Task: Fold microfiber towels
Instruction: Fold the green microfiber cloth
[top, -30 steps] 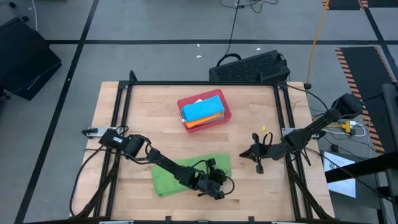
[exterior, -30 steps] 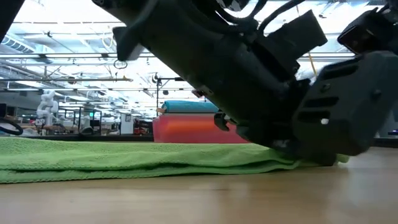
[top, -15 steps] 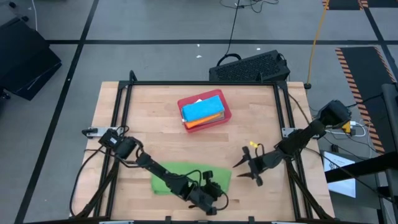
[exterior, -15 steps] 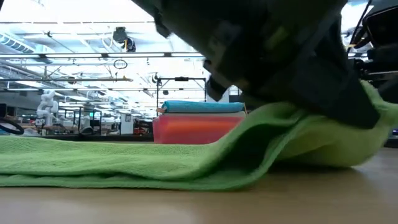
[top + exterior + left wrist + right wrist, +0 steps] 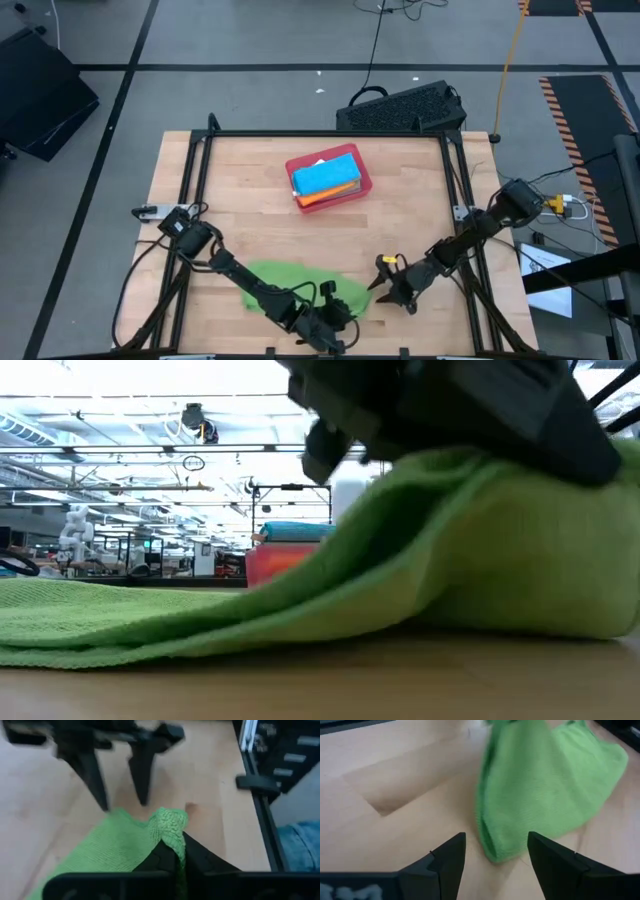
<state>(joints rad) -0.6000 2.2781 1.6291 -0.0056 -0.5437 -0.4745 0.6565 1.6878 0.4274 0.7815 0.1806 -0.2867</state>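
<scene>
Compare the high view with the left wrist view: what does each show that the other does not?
Only the high view shows the red tray with its stacked towels. Only the left wrist view shows up close the left pincer shut on a corner of the bright green towel. Both show that towel and the open right pincer.

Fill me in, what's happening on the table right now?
The left gripper is shut on a corner of the green towel near the table's front edge, lifting it so the cloth humps up. The right gripper is open and sits just beside the towel's right edge, not holding anything. A red tray farther back holds a stack of towels with a blue one on top.
</scene>
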